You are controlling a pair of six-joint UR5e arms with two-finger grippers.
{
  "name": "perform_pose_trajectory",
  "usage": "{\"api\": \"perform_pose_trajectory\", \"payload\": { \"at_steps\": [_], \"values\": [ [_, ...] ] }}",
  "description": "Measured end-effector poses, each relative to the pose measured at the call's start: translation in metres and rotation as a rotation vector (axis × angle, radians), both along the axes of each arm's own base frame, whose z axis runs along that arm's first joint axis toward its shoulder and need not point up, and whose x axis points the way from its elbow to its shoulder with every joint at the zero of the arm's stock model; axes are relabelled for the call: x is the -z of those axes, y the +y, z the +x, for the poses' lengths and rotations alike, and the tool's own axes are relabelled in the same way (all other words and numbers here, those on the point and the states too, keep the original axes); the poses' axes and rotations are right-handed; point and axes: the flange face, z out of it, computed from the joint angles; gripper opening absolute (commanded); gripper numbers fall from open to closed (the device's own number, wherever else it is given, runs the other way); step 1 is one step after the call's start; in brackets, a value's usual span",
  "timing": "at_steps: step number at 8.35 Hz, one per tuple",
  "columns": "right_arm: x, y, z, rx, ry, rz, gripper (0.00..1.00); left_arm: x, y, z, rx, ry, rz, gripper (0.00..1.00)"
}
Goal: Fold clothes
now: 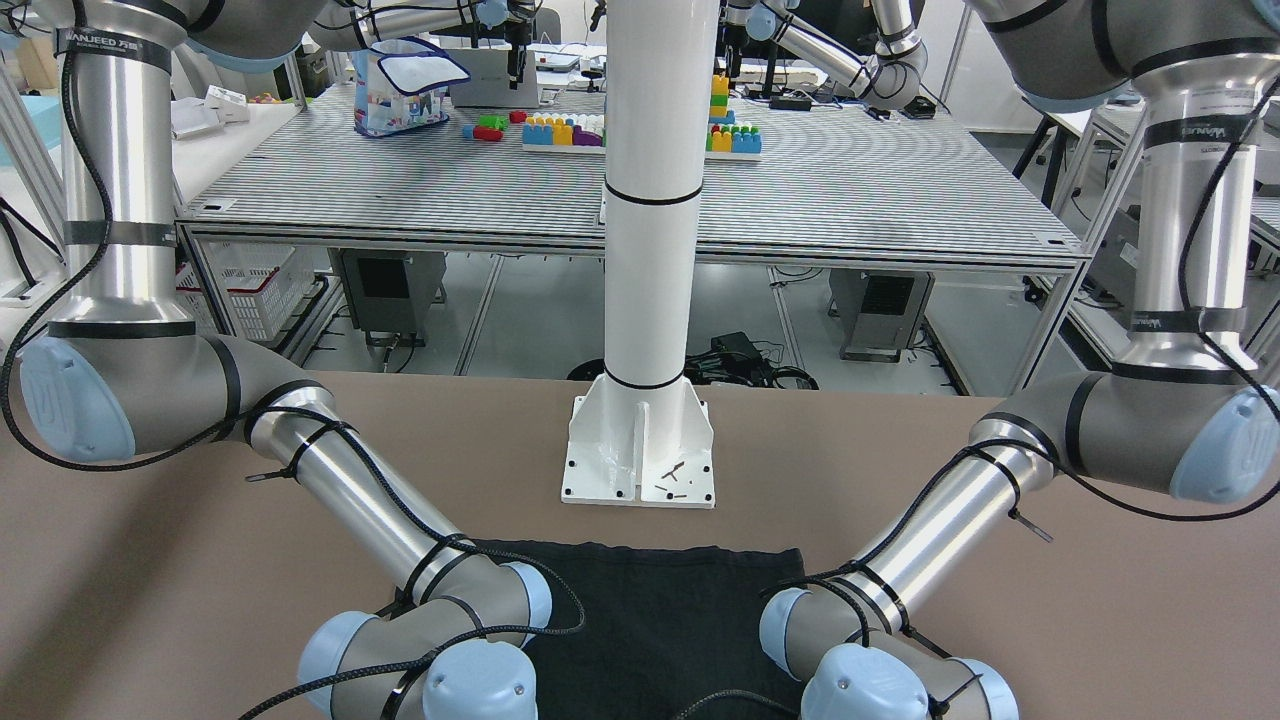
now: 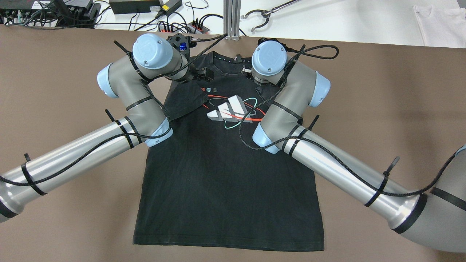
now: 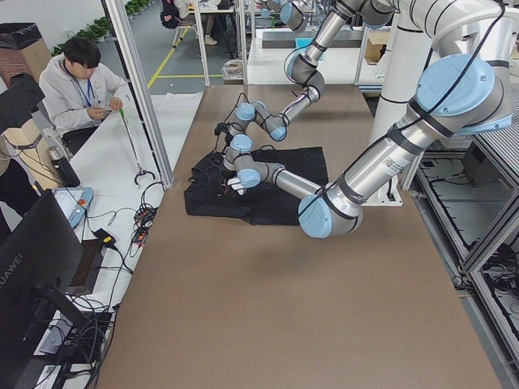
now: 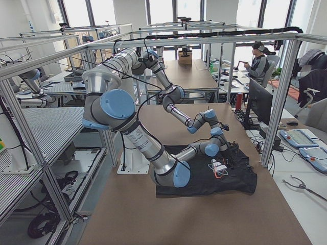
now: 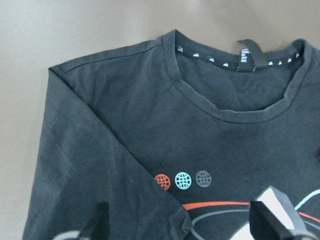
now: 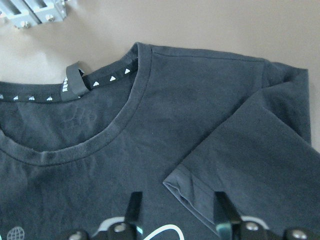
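Note:
The clothes are one black T-shirt [image 2: 225,174] with a white, red and teal chest logo [image 2: 231,109]. It lies flat on the brown table, collar [image 5: 235,107] at the far edge, both short sleeves folded in over the chest. It also shows in the front view [image 1: 660,620]. My left gripper [image 5: 185,225] is open, hovering well above the shirt's folded left sleeve [image 2: 185,103]. My right gripper [image 6: 177,215] is open above the folded right sleeve's hem [image 6: 187,187]. Neither holds fabric.
The white pillar's base plate [image 1: 640,455] stands on the table's robot side, close to the shirt's hem. Beyond the far edge are cables and power bricks [image 2: 145,5], a grabber tool [image 2: 262,16] and a white cloth [image 2: 440,20]. An operator [image 3: 81,81] sits there.

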Motion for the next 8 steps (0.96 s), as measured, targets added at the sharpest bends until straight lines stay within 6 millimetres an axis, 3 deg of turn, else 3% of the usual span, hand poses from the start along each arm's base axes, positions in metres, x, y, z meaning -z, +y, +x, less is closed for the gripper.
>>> {"api": "perform_pose_trajectory", "payload": {
  "at_steps": [2,4,6,8],
  "values": [
    [-0.019,0.031,0.027,0.064,-0.021,0.043,0.95,0.003,0.017,-0.017,0.003,0.044,0.000,1.00],
    [-0.049,0.085,0.053,0.116,-0.046,0.040,0.94,-0.020,0.058,-0.044,0.028,0.104,-0.033,1.00],
    [-0.066,0.165,0.072,0.163,-0.089,0.025,0.95,-0.040,0.126,-0.054,0.046,0.171,-0.078,1.00],
    [-0.074,0.248,0.092,0.152,-0.171,-0.030,0.95,-0.057,0.214,-0.048,0.060,0.222,-0.120,1.00]
  ]
}}
